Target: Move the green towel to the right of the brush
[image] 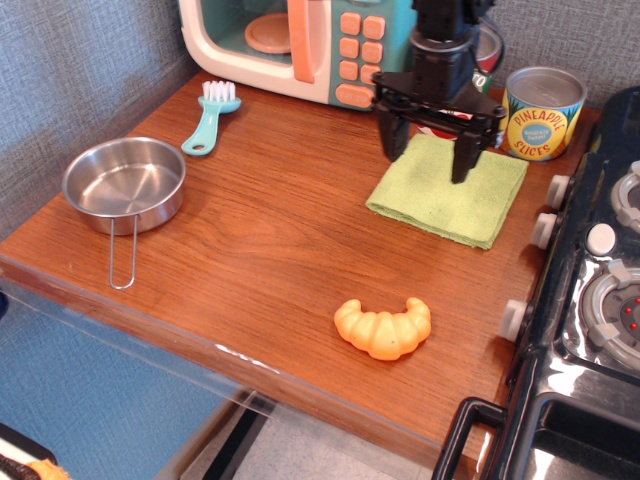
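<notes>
Wooden countertop (260,250) is seen, with the green towel (450,195) laid flat near its right side, beside the stove (600,290). Directly over the towel's far half the gripper (428,150) is held, jaws spread wide and nothing grasped. Behind it a pineapple can (541,112) is seen, with a tomato sauce can (487,50) mostly hidden by the arm. Well to the left, the brush (211,117) is found before the toy microwave (300,45); a steel pan (124,185) and croissant (383,327) sit nearer.

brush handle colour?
Light teal on the brush, with white bristles at its head. Shows clearly in the observation.image view, the only one.
</notes>
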